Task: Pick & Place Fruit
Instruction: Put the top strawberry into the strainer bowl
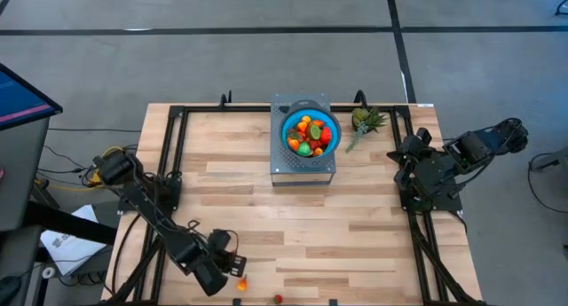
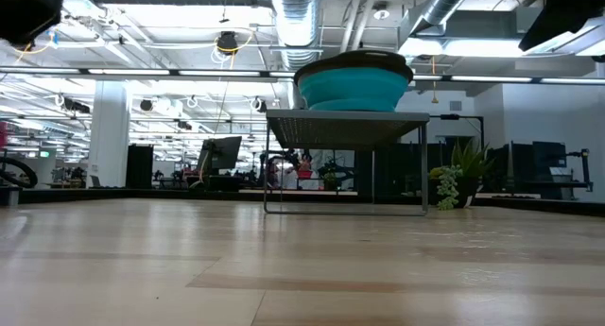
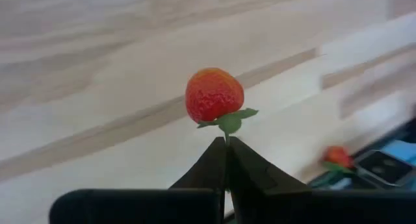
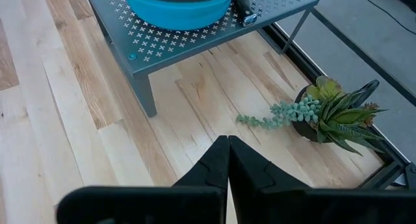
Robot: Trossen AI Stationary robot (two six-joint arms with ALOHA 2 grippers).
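Observation:
A small red toy strawberry [image 3: 214, 94] with a green leafy cap sits at the tips of my left gripper [image 3: 227, 146], which is shut on it near the table's near edge [image 1: 232, 269]. Two more small fruits lie on the wood close by, an orange one [image 1: 241, 286] and a red one [image 1: 278, 298]; another strawberry [image 3: 338, 157] shows in the left wrist view. The blue bowl [image 1: 287, 139], [image 2: 354, 85] holds several fruits and stands on a grey perforated stand [image 1: 302, 168]. My right gripper [image 4: 227, 146] is shut and touches nothing, right of the stand [image 1: 404, 157]. My left gripper pinches the strawberry by its green leafy cap [image 3: 229, 124], only at the very tips of the two fingers. The red body sticks out beyond the fingertips, away from the gripper. The fruit is clear of the wood.
A small potted plant [image 1: 366, 121], [image 4: 331, 110] with a trailing green sprig stands right of the stand near the far edge. Black frame rails [image 1: 169, 155] run along the table's left, right and far sides. Bare wood lies between the stand and the near edge.

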